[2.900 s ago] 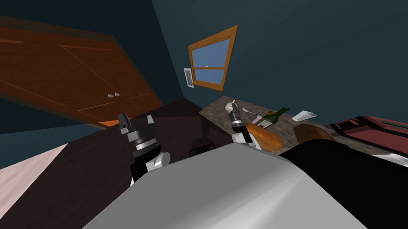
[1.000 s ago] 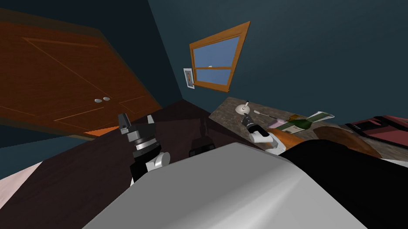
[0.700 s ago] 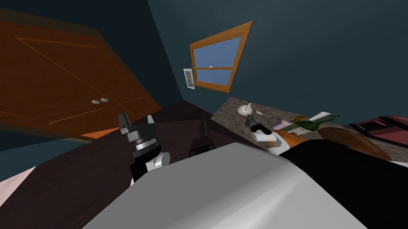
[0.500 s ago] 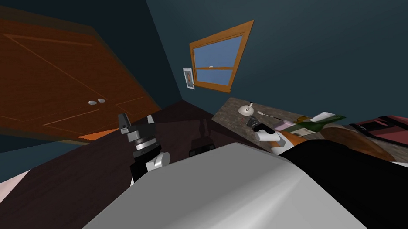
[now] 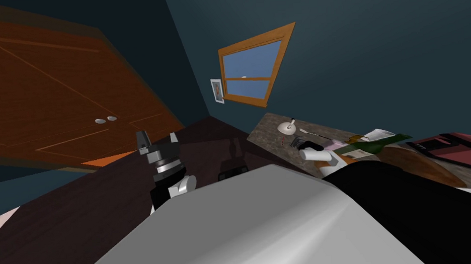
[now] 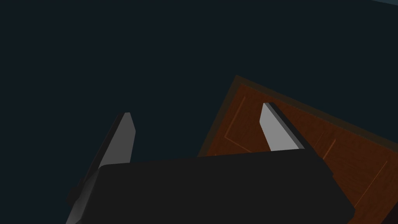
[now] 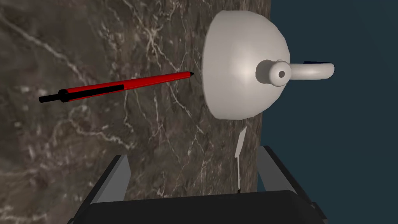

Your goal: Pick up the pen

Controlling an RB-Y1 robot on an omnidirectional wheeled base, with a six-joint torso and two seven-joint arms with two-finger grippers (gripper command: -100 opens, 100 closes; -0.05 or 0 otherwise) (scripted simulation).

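Right wrist view: you are looking down on a brown marbled countertop. The pen is lying flat on it, red-bodied with a black clip and a black end. It is sitting crosswise to the right gripper, out beyond the fingertips and touching neither blade. Its black tip is pointing at a white domed object, with a narrow gap to the dome's rim. The dome is carrying a knob on its crown and a curved white arm reaching past the counter's edge. A thin white sliver is lying on the counter between the two blades, nearer the one at the counter's edge. The right gripper is standing spread wide and holding nothing.

Head view: you are getting the wider layout here. The countertop is running along a dark teal wall below a wood-framed window. The dome is sitting near the window end, and the pen is reading as a short red fleck beside the right wrist. Farther along, a dark green bottle is lying beside a brown loaf-like shape; you cannot tell what that shape is.

The left gripper is hovering off to the left of the counter, well apart from the pen. Its wrist view is showing both blades parted with nothing between them.
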